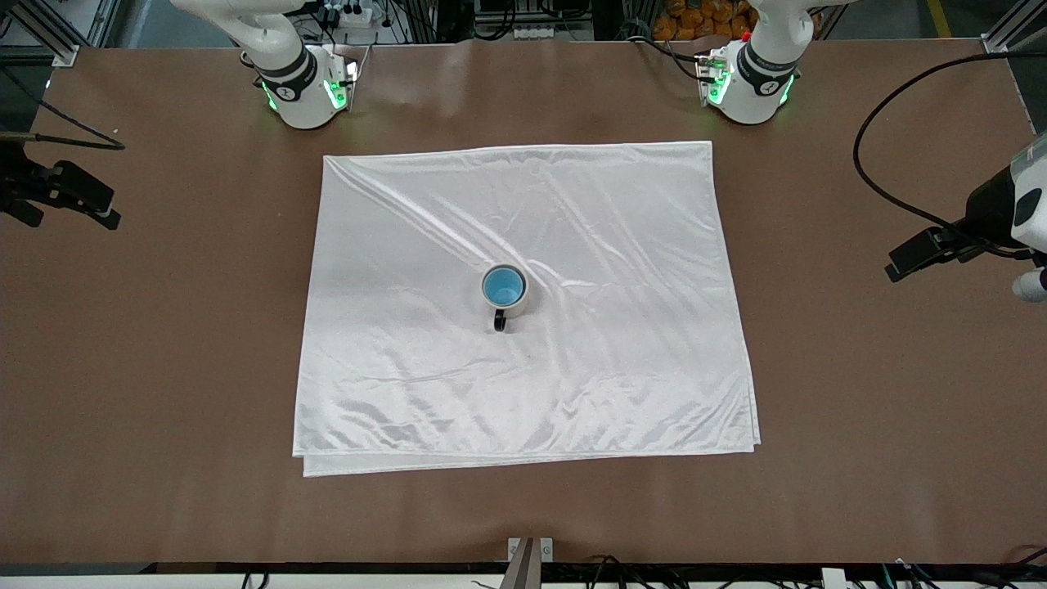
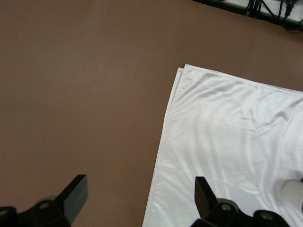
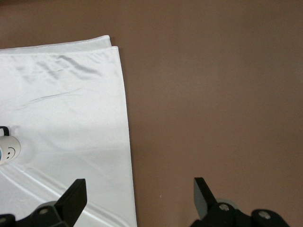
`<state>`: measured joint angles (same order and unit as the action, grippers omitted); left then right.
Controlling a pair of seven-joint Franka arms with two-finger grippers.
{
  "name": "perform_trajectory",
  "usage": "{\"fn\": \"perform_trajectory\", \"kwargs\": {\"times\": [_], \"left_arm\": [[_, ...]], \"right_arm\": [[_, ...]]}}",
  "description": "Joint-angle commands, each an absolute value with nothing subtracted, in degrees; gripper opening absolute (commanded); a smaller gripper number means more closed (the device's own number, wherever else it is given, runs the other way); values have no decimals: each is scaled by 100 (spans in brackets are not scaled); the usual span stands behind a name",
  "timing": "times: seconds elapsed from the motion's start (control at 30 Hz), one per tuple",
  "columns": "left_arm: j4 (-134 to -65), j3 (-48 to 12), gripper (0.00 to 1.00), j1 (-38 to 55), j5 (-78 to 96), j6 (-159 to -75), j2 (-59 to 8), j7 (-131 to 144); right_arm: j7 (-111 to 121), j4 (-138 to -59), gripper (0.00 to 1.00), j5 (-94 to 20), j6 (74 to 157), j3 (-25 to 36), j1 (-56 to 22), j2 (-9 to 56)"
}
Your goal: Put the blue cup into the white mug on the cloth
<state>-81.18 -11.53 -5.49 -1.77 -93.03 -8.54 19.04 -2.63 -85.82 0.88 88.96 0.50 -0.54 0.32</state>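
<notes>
table [image 1: 164, 368]: brown, matte | cable [image 1: 891, 188]: black, looping at left arm's end

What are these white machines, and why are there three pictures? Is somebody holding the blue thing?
The two white machines at the top of the big picture are robot arms. That picture comes from a high camera looking across the brown table at them. The other two pictures come from small cameras fixed on each arm's wrist, looking down past its own pincer.

On the table lies a large shiny white cloth. On the cloth stands a white mug with a dark handle, and the blue cup sits inside it.

Nobody is holding anything. The left pincer is open over the edge of the cloth at the left arm's end of the table. The right pincer is open too, over the cloth's edge at the right arm's end. Both arms wait, pulled away from the mug.
</notes>
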Motion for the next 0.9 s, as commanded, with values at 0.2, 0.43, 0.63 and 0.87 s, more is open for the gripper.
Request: {"fn": "perform_trajectory", "kwargs": {"times": [0.2,0.43,0.63,0.87], "left_arm": [[-8288,-1116,100,-580,-9,-9264,-668,1521],[-8279,-1116,100,-571,-9,-9264,-694,1512],[-8279,-1116,100,-554,-9,-9272,-694,1520],[-8279,-1116,100,-536,-35,-9264,-677,1512]], "right_arm": [[-264,-8631,100,-105,8789,79,-97,-9],[44,-8631,100,-105,8771,70,-105,-9],[53,-8631,100,-106,8771,70,-105,-9],[53,-8631,100,-105,8771,70,-105,-9]]}}
